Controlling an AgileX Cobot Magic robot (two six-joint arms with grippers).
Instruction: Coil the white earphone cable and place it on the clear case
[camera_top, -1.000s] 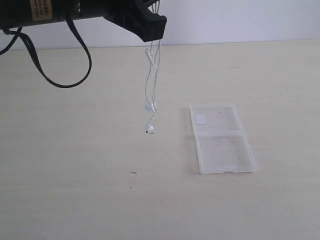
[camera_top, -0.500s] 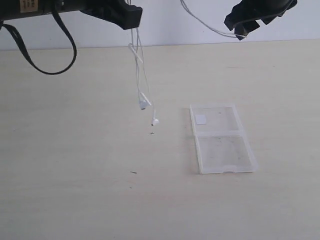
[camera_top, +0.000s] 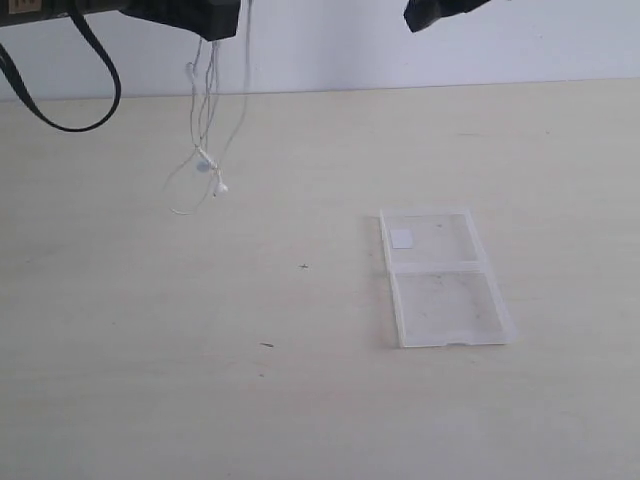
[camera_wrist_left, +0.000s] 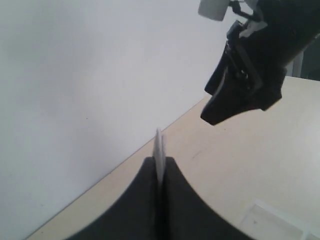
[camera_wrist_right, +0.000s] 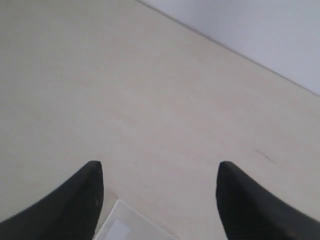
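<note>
Two left fingers (camera_wrist_left: 142, 200) pinch the thin white earphone cable (camera_top: 204, 162) dangling beneath; right fingers (camera_wrist_right: 82, 197) gape empty. Coiling likely needs their regrasp.

1. Exterior view: raised and set back, facing down across the table (camera_top: 150, 400) to the wall (camera_top: 330, 40), with the whole clear case (camera_top: 445, 280) in frame.
2. Left wrist view: high up, looking past the left gripper (camera_wrist_left: 159, 162) toward the wall and the right gripper (camera_wrist_left: 212, 114).
3. Right wrist view: tilted down at the table.
4. All three views share the clear case; each wrist view catches only a corner.
</note>
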